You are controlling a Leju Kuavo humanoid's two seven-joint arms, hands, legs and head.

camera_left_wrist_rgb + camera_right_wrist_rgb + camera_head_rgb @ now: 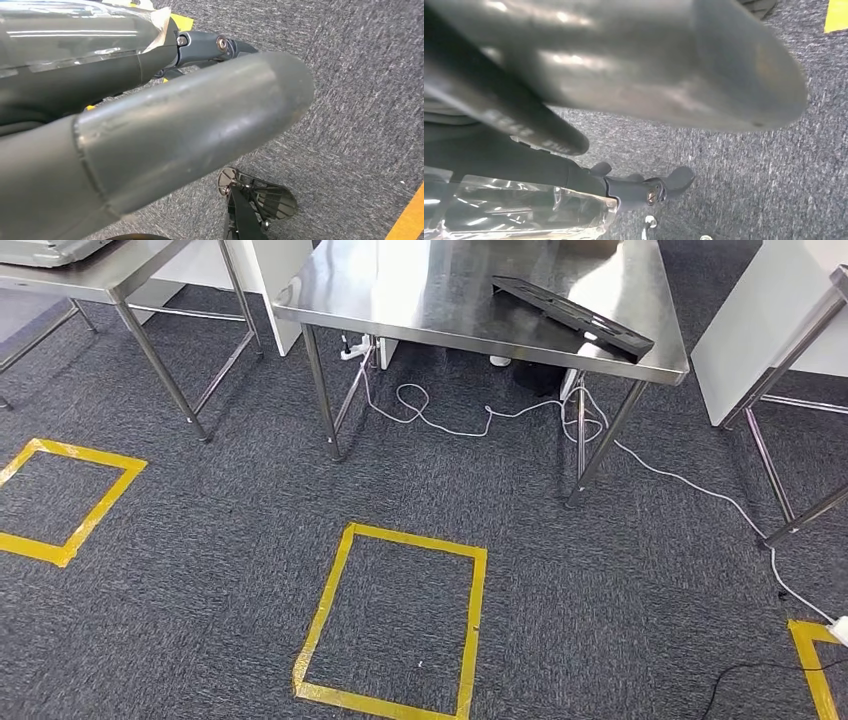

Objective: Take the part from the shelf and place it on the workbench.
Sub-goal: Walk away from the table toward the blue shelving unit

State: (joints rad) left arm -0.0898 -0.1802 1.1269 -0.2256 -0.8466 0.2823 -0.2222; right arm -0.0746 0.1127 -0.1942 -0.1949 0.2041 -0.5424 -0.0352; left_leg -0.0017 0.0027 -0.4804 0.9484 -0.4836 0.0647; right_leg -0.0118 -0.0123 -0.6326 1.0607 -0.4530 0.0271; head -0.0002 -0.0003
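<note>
A flat black part (572, 314) with cut-outs lies on the steel workbench (420, 300), close to its front right corner and slightly overhanging the edge. My left hand (170, 130) hangs over the grey carpet, its thick thumb stretched out and its darker fingers (210, 46) straight beside it, with nothing held. My right hand (634, 60) also hangs above the carpet, its fingers (659, 187) extended and holding nothing. Clear plastic film wraps part of each hand.
A second steel table (90, 280) stands at the far left and another table's legs (775, 475) at the right. A white cable (480, 420) loops on the floor under the workbench. Yellow tape squares (400, 540) (90, 510) mark the carpet.
</note>
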